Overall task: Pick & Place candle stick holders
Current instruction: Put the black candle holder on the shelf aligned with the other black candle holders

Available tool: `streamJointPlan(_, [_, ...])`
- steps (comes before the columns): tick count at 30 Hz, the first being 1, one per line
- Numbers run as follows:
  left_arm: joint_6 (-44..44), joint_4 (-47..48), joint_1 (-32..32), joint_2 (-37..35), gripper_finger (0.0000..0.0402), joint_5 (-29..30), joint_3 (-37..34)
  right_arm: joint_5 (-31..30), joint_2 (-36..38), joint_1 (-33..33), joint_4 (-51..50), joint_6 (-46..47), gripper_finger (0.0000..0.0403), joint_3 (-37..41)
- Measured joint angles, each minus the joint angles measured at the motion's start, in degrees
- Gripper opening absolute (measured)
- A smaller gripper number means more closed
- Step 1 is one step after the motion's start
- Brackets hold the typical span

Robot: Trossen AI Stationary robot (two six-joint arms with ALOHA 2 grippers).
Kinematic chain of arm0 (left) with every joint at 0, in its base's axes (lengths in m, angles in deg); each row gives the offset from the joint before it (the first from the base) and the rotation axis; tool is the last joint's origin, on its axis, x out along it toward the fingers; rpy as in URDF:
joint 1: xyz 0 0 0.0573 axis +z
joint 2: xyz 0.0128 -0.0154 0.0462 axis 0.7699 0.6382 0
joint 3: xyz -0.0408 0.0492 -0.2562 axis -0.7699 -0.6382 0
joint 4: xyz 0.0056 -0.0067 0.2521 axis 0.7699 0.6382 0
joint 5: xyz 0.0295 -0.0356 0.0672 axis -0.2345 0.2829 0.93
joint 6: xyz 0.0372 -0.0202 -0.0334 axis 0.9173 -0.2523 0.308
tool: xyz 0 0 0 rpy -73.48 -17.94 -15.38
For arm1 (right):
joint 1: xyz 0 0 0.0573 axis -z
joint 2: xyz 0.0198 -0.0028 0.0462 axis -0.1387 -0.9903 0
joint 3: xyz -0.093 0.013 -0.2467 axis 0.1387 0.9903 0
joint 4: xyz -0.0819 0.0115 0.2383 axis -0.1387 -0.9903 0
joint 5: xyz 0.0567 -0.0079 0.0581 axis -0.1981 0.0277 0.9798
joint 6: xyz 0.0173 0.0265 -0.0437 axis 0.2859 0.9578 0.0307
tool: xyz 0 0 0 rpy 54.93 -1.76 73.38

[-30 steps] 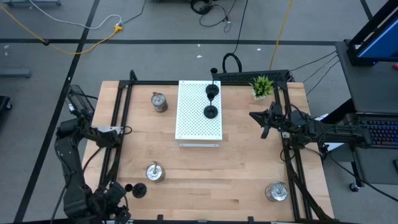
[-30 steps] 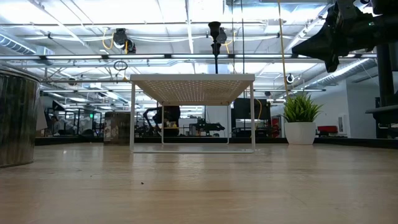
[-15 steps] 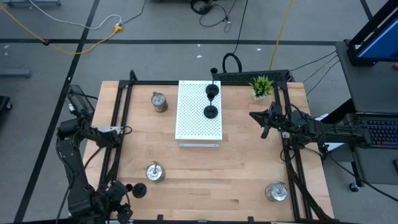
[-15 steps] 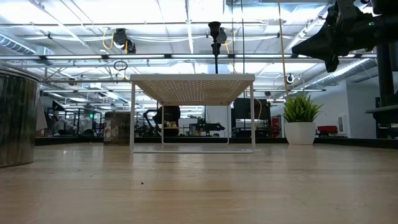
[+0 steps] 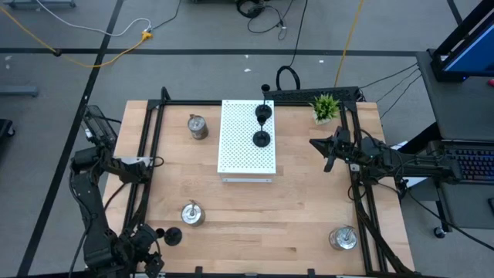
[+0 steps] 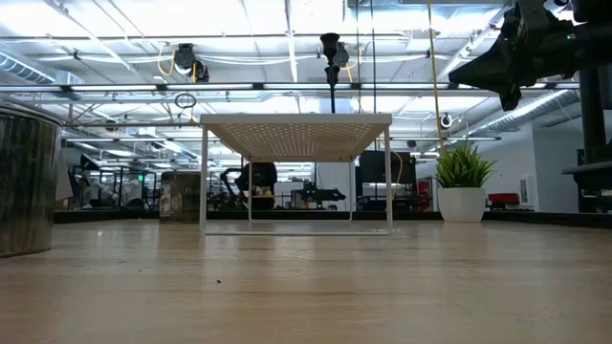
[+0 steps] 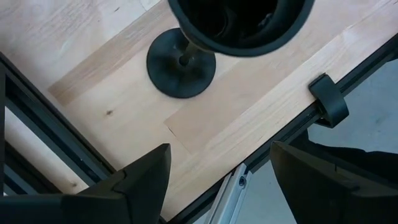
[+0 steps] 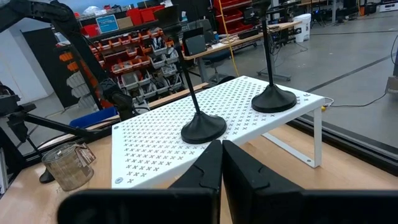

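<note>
1. At seven o'clock on the tabletop (image 5: 255, 208), left pincer (image 7: 214, 180) spread above a black candle stick holder (image 7: 181, 63), not yet closed.
2. Barely moved from a second ago; grasp likely next.
3. At three o'clock, right pincer (image 5: 327, 154) pressed together, idle.
4. Two black holders (image 5: 262, 126) already on the white board (image 5: 235, 147); silver holders (image 5: 191, 214) waiting.

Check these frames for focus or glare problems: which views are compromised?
Left wrist view: the black holder sits so near the lens that its cup is cropped at the frame edge and reads dark. Low view: the silver holder is a cropped close shape at the edge, and bright ceiling lights backlight the white board. Right wrist view: the shut right hand is soft, the board sharp.
</note>
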Motion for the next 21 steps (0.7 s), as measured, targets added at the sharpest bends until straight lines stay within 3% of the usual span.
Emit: streamJointPlan(21, [-0.5,4.0,0.0,0.4,0.0283,0.8,0.0,-0.1,0.0,0.0,0.0,-0.4,0.0004,0.0])
